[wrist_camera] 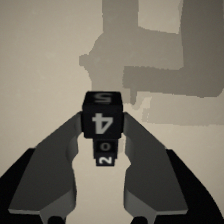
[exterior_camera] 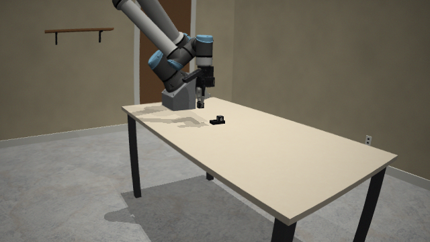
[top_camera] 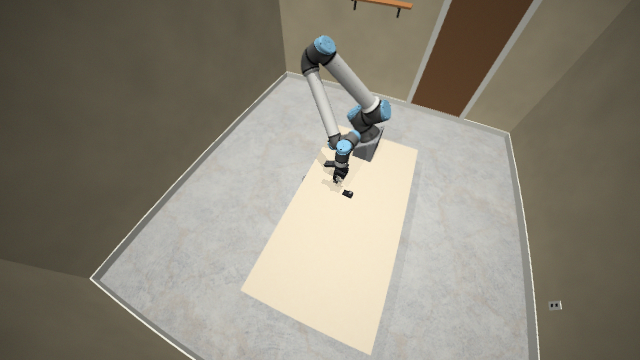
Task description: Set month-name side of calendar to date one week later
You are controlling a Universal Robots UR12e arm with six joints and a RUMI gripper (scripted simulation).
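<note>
My gripper [top_camera: 340,176] [exterior_camera: 200,105] [wrist_camera: 103,113] is shut on a black date cube [wrist_camera: 102,115]. The cube shows a white 4 toward the wrist camera and a 5 on the face beyond it. I hold it well above the table [top_camera: 325,275] [exterior_camera: 285,158]. The black calendar tray [top_camera: 346,192] [exterior_camera: 215,122] lies on the table a little in front of and below the gripper. The other cube [exterior_camera: 220,117] [wrist_camera: 106,152] sits in the tray. In the wrist view it shows just under the held cube, with a 0 and a 2 on its faces.
The arm's grey base [top_camera: 369,145] [exterior_camera: 178,99] stands at the table's far end, just behind the gripper. A wall shelf [exterior_camera: 78,31] and a brown door [top_camera: 465,55] are at the back of the room.
</note>
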